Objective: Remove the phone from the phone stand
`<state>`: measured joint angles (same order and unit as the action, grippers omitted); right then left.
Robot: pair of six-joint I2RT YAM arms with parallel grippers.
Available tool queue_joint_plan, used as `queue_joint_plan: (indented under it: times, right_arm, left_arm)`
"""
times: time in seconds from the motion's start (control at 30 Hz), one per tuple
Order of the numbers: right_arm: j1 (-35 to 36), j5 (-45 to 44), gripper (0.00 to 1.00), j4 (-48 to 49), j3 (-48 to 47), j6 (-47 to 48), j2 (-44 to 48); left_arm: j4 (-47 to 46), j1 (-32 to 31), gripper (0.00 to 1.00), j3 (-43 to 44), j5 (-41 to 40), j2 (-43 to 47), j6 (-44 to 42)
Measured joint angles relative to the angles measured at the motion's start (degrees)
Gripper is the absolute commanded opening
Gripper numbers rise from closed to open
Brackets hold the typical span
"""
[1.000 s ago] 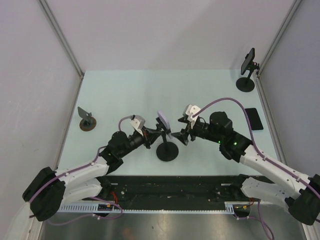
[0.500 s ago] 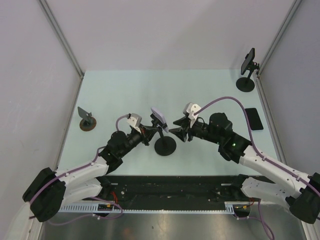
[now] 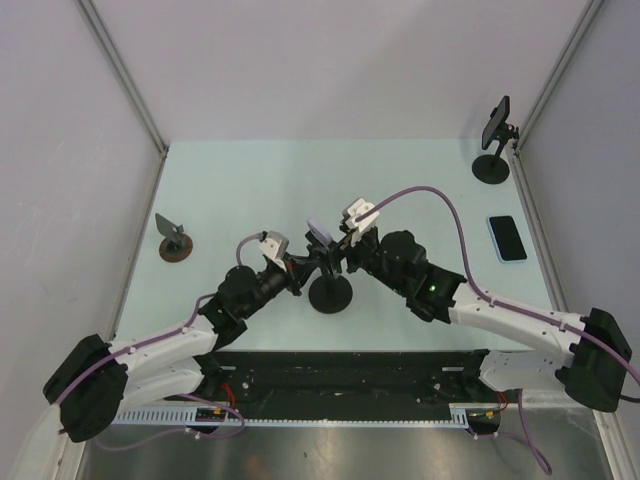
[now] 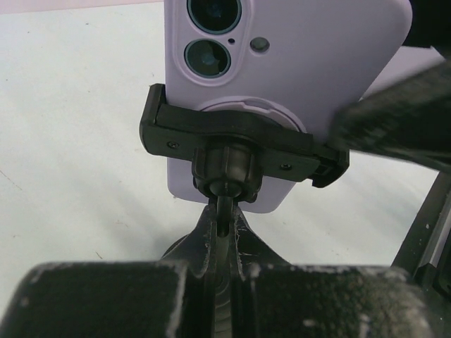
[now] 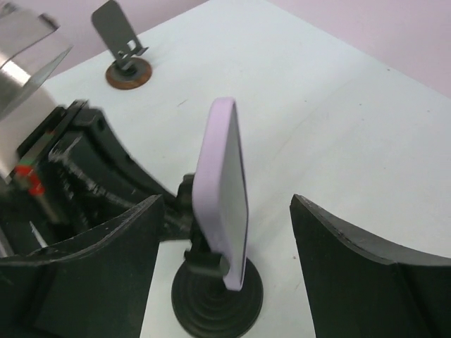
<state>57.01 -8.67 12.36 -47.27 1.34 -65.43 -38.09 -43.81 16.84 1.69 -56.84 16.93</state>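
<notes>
Phone (image 5: 222, 176) now bracketed by open right gripper (image 5: 227, 236), newly moved in; left gripper (image 4: 224, 250) clamped on stand (image 4: 232, 141) stem. Ready for grasp.

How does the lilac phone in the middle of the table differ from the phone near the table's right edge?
The lilac phone stands nearly upright, clamped in a stand; the right-edge phone lies flat on the table. The lilac phone sits between the right gripper's open fingers; the right-edge phone has no gripper near it. Both are slim rectangular handsets.
</notes>
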Motion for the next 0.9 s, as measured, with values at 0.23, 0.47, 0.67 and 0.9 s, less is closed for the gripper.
queue_joint_plan:
  times: [0.23, 0.47, 0.67, 0.9]
  right_arm:
    - [0.2, -5.5, 0.61, 1.8, -4.2, -1.0, -5.7]
    - [0.2, -6.8, 0.57, 2.3, -5.0, -2.1, -7.6]
    - [0.3, -7.6, 0.55, 1.6, -5.0, -2.9, -8.7]
    - [1.0, -8.7, 0.03, 1.6, -5.0, -3.0, -9.4]
  left_arm:
    - [0.3, -1.7, 0.00, 0.0, -0.2, 0.0, -1.1]
    - [0.3, -1.9, 0.00, 0.0, -0.3, 0.0, -1.5]
    - [0.3, -1.9, 0.00, 0.0, -0.3, 0.0, -1.5]
    - [0.3, -1.9, 0.00, 0.0, -0.3, 0.0, -1.4]
